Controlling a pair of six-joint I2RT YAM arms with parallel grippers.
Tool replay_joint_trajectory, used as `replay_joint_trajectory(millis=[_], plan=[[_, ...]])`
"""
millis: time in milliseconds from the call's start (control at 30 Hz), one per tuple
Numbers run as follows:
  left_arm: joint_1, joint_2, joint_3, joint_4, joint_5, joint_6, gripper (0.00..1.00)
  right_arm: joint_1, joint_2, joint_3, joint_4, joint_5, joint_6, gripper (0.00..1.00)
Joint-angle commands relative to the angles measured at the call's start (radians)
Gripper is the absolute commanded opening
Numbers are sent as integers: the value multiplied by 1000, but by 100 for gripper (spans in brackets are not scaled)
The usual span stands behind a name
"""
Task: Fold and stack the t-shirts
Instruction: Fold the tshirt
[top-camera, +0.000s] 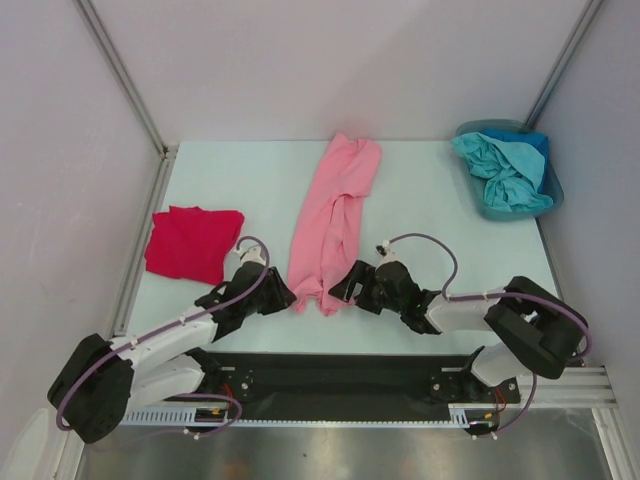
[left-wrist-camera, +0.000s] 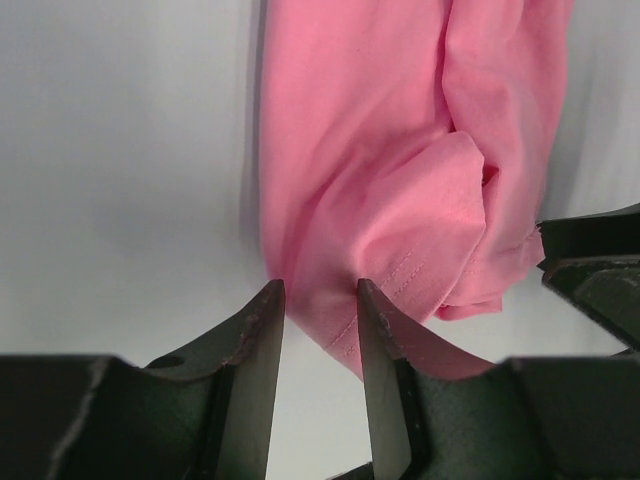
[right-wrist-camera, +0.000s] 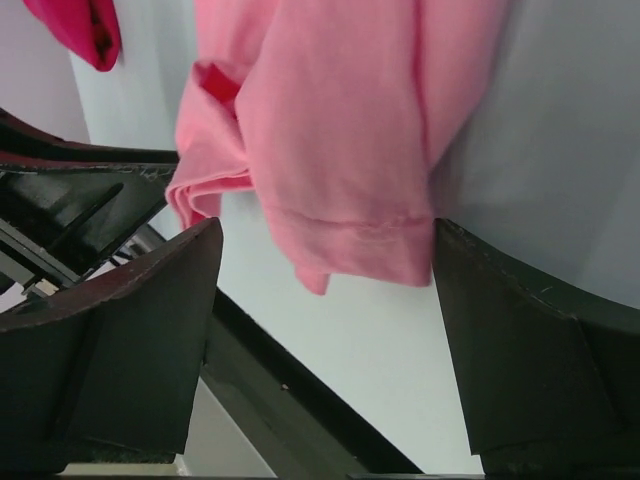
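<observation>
Long light-pink cloth t-shirt (top-camera: 335, 215), folded lengthwise into a strip, lay at the middle of the pale table (top-camera: 430, 190), hem toward the arms. Soft, light and limp, it would likely sag unless taken at both near hem corners. The left gripper (left-wrist-camera: 320, 290) stood part-open, hem edge between its jaws, unpinched. The right gripper (right-wrist-camera: 325, 235) gaped wide astride the other corner, holding nothing.

Left tool (left-wrist-camera: 318, 286) part-open, right tool (right-wrist-camera: 328, 228) spread wide, both reaching low.

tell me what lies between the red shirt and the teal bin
The pink t-shirt, lying lengthwise, with bare table either side; the top view shows it.
</observation>
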Motion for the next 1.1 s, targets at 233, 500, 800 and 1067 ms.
replay_joint_trajectory(millis=[233, 500, 800, 1067], plan=[[-78, 2, 21, 2, -83, -49, 40, 67, 72, -5, -13, 70, 43, 72], [-90, 2, 32, -5, -96, -47, 40, 67, 88, -8, -8, 70, 54, 0], [-124, -28, 50, -53, -135, -43, 39, 68, 68, -17, -22, 79, 38, 0], [-196, -65, 52, -117, -178, -66, 33, 53, 47, -88, 5, 76, 44, 0]])
